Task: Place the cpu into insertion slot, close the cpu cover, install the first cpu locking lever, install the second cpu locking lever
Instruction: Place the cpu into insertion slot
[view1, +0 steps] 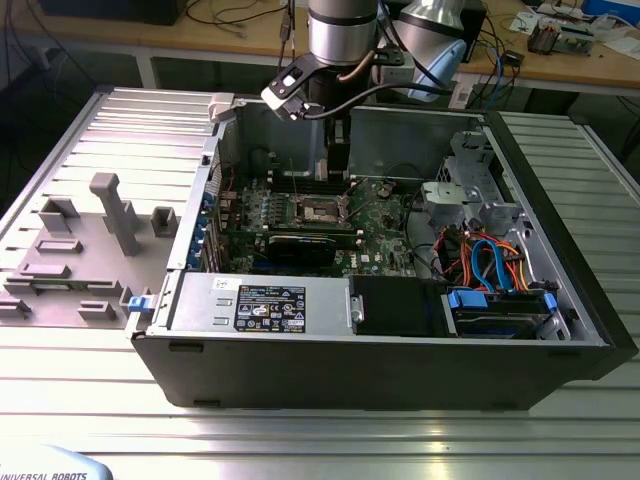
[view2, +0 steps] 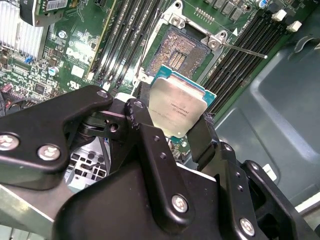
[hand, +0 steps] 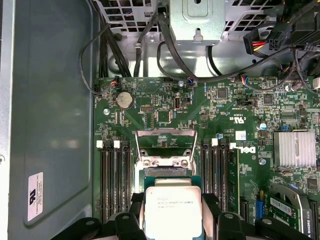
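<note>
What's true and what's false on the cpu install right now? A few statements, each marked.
1. The tool grips the cpu by its edges. True.
2. The cpu is seated in the insertion slot. False: the slot is empty with its contacts bare, and the cpu is in the tool.
3. The cpu cover is closed. False: it stands open, swung back from the slot.
4. The computer case lies with its side open. True.

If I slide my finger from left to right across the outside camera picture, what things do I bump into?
Grey upright block → insertion slot on the green board → orange and blue cables.
</note>
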